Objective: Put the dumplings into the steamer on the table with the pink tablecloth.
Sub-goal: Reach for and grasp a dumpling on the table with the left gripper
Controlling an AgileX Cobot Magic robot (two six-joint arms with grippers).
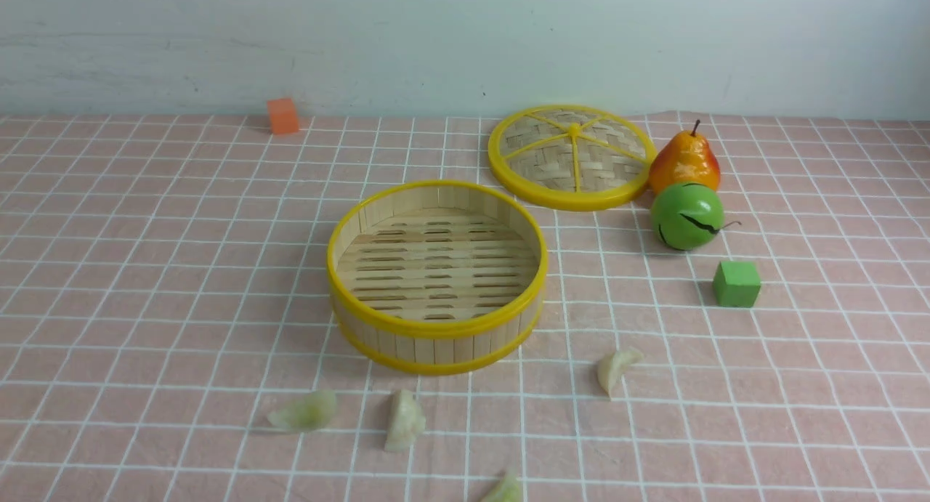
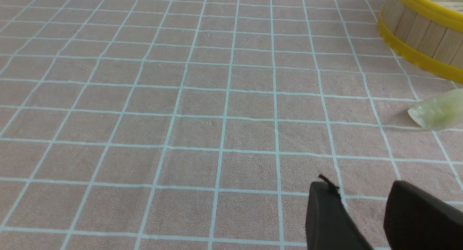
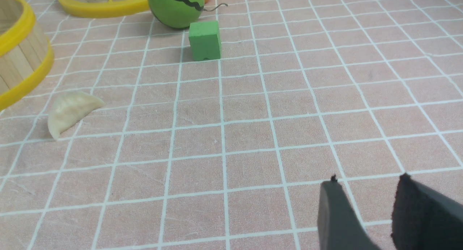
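Nearest dumpling (image 1: 503, 490) half cut off at the front view's bottom edge.

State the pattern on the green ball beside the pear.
The green ball carries a jagged black line across plain green, shown best in the front view.

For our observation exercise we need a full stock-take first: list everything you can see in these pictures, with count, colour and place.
tablecloth: one, pink with white grid, under everything
steamer: one, bamboo with yellow rims, centre, empty
dumplings: four, whitish to pale green, on the cloth nearer the robot than the steamer
lid: one, woven, yellow rim, behind the steamer, to the right
pear: one, orange-yellow, right of the lid
green ball: one, in front of the pear
green cube: one, nearer, right of the ball
orange cube: one, far back left
left gripper: one, black, jaws apart, empty
right gripper: one, black, jaws apart, empty
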